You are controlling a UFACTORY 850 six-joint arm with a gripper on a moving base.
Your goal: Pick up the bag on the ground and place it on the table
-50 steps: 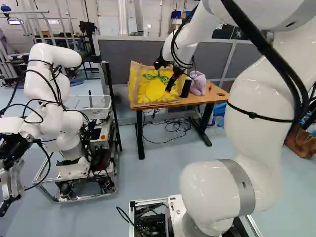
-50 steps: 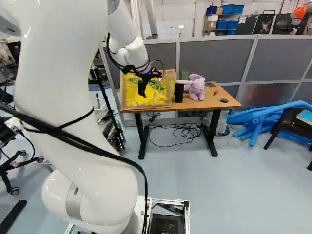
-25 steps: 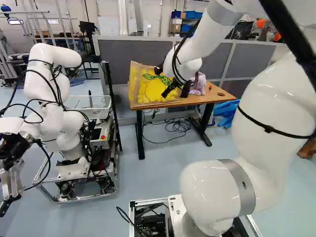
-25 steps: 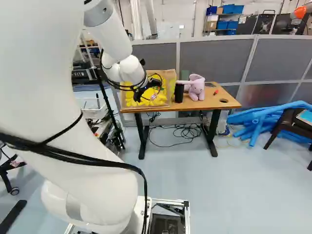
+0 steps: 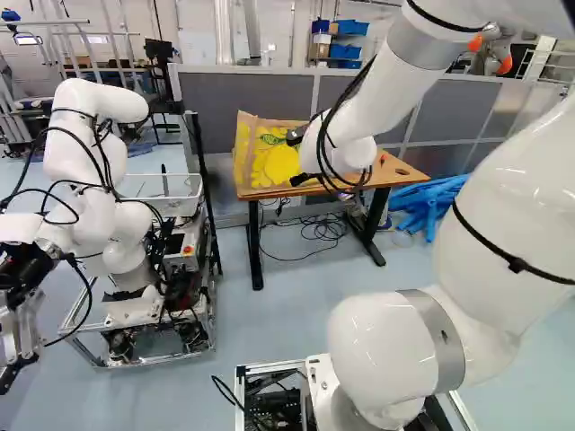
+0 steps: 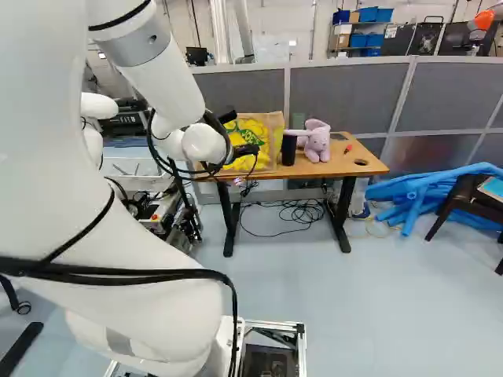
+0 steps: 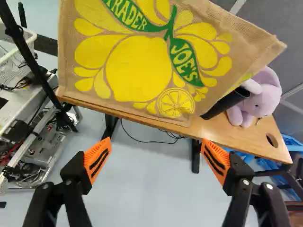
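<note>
Grey partition (image 6: 338, 94), background. White arm (image 5: 521, 206), now lowered and drawn back; placing looks done. Wooden tabletop (image 6: 334, 166). Fruit-print jute tote (image 7: 137, 66), upright at the tabletop's front edge, by its left corner in both base views. Hand (image 7: 156, 140), spread, holding nothing; spread plain only in wrist view. Lavender plush animal (image 6: 317, 141), hidden in left base view, visible in right.

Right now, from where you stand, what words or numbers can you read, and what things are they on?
"TRADER": on one green leaf printed on the bag.
"JOE'S": on the other green leaf of the same bag.
Too small and blurred to read: white marks on the black thing at the left of the right base view.
</note>
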